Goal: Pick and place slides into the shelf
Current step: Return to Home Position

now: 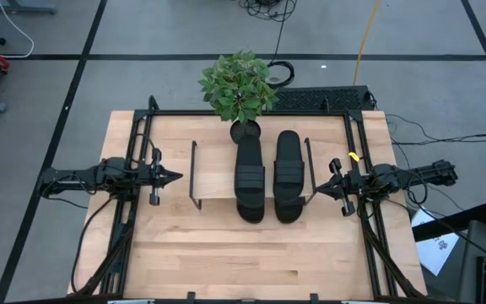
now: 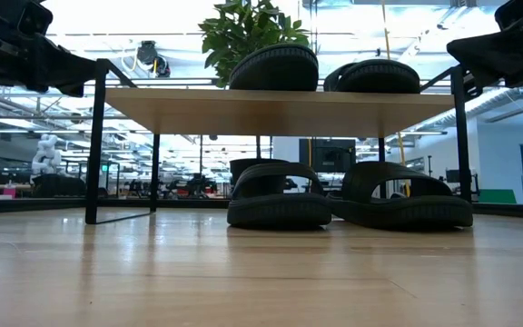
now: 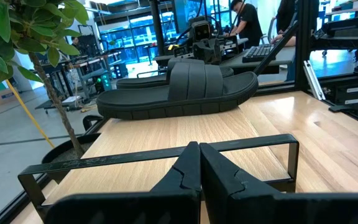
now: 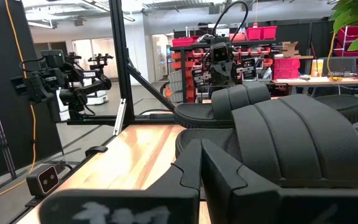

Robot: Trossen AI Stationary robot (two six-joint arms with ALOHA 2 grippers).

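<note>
The shelf (image 1: 213,169) stands mid-table, a light plank on thin dark end frames. Two black slides (image 2: 275,68) (image 2: 375,75) lie side by side on its plank top, toward its right half. Two more slides (image 2: 278,195) (image 2: 402,195) rest with their soles on the table under the plank. In the high view the upper pair (image 1: 250,177) (image 1: 288,173) covers the lower pair. My left gripper (image 1: 175,177) is shut and hovers just left of the shelf's left end frame. My right gripper (image 1: 317,187) is shut, just right of the right end frame. Neither touches anything.
A potted plant (image 1: 239,84) stands at the table's far edge, right behind the shelf. A black frame (image 1: 357,127) borders the tabletop. Bare wood (image 1: 251,253) lies between the shelf and the near edge. The left third of the plank (image 3: 166,134) is bare.
</note>
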